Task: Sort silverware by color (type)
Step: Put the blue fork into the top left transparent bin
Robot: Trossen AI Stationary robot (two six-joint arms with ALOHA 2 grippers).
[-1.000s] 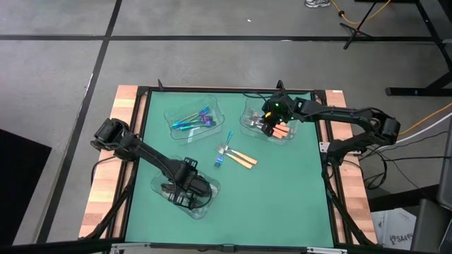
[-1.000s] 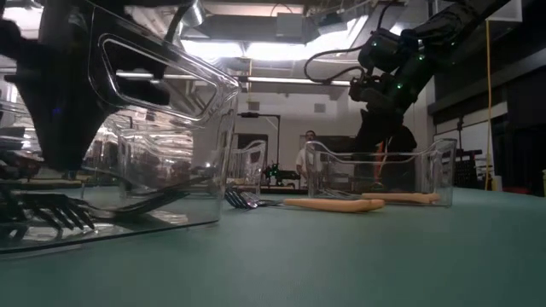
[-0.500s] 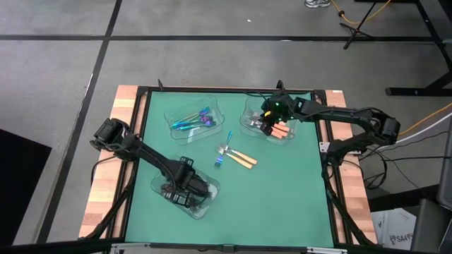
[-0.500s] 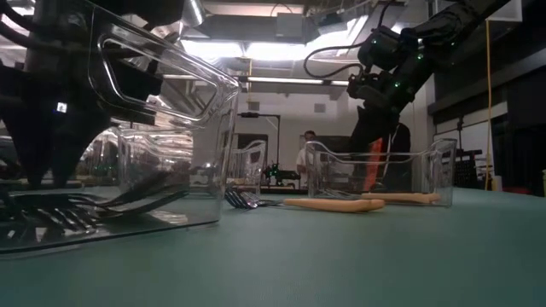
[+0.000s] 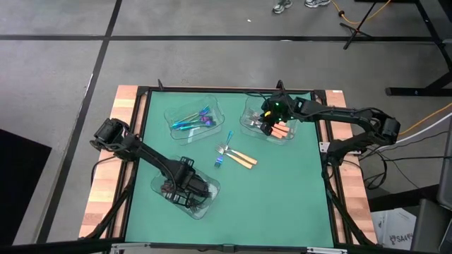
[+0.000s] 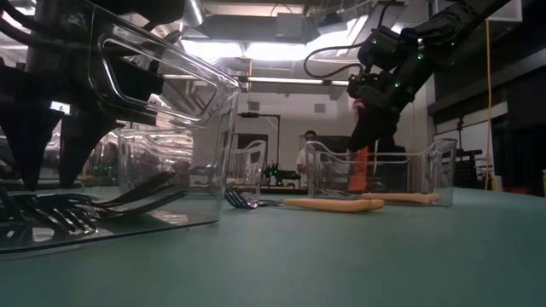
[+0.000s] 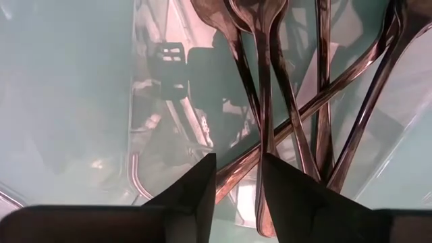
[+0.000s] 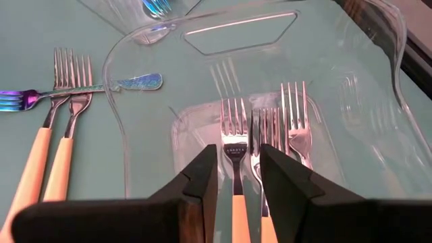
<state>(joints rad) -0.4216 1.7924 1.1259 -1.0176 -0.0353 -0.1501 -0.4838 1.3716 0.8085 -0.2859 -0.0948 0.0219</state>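
Note:
My left gripper [image 5: 185, 185] points down into the near-left clear tray [image 5: 212, 190] and stands open just above several dark utensils [image 7: 270, 101]; two crossing handles run beneath the gap between its fingers [image 7: 238, 182]. My right gripper [image 5: 269, 127] hangs over the far-right clear tray [image 5: 248, 113], part open and empty. Orange-handled forks [image 8: 293, 115] lie on that tray's floor. Two orange-handled forks [image 5: 240, 158] and iridescent pieces [image 5: 227, 141] lie loose on the green mat. My right gripper holds nothing between its two fingers, coming slanting down from the table's right side.
A third clear tray [image 5: 173, 113] at the far left holds iridescent utensils [image 5: 192, 118]. The trays' walls stand up around both grippers. Bare green mat lies at the near right. A person shows far off in the room behind the table [image 6: 307, 153].
My left gripper has sunk a little into the near-left tray and opened: its fingers, together a second ago, now stand apart over the dark utensils. My right arm has kept still.

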